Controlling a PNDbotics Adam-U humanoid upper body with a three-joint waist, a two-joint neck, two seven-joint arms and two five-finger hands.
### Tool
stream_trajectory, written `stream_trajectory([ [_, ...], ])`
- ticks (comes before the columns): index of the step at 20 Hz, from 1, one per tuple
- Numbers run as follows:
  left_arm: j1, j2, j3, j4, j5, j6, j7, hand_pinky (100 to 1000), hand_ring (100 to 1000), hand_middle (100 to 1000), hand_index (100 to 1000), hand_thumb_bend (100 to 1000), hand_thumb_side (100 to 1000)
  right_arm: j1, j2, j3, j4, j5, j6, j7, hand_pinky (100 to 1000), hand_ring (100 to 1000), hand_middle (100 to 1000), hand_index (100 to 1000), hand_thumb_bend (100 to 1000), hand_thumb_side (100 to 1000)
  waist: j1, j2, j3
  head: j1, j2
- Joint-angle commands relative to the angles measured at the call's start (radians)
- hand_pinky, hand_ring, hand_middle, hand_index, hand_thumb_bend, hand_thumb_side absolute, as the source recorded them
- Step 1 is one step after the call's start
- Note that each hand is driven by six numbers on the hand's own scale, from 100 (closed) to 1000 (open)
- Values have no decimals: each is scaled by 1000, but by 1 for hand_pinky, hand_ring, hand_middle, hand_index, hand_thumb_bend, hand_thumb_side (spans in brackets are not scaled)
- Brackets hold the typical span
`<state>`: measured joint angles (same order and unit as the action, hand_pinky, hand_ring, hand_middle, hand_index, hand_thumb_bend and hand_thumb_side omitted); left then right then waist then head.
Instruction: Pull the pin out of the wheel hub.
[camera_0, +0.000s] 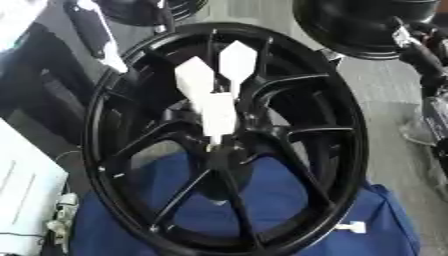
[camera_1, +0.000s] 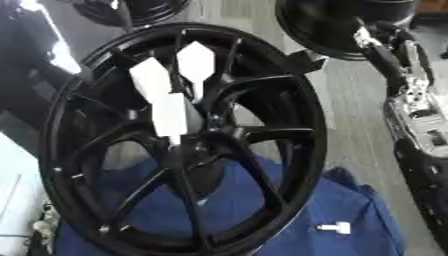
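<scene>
A large black spoked wheel (camera_0: 341, 145) stands tilted on a blue cloth (camera_0: 385, 220). At its hub (camera_0: 220, 155) three white pins with block-shaped heads stick out toward me. My left hand (camera_0: 103, 47) is a dark, blurred shape at the rim's upper left edge, apart from the pins. My right hand (camera_1: 381, 42) hangs at the upper right, off the wheel, with its silver-jointed arm running down the right edge. Neither hand touches the pins.
A small white part (camera_1: 334, 228) lies on the blue cloth at the lower right. Another black wheel (camera_0: 367, 25) stands behind at the upper right. A white box (camera_0: 26, 200) sits at the lower left.
</scene>
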<state>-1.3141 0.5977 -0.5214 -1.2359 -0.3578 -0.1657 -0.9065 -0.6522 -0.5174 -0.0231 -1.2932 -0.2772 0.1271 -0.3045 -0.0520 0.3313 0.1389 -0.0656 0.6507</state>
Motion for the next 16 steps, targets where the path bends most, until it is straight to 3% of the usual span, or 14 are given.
stream_trajectory([
  [1,-31,22,-5,-30,12,-7,0,873,850,776,801,645,100,-22,-18,1,-17,3,0,5,847,739,670,850,525,464,5,-17,-2,-5,-19],
  [9,-36,51,-31,-85,81,4,0,880,853,764,771,644,100,-22,-23,5,-15,2,4,-1,847,736,667,847,499,472,11,-7,-6,-2,-31],
  [16,-33,94,-34,-126,70,25,0,884,851,767,778,630,100,-17,-32,8,-12,5,6,1,847,736,666,847,487,475,19,-6,-1,1,-18],
])
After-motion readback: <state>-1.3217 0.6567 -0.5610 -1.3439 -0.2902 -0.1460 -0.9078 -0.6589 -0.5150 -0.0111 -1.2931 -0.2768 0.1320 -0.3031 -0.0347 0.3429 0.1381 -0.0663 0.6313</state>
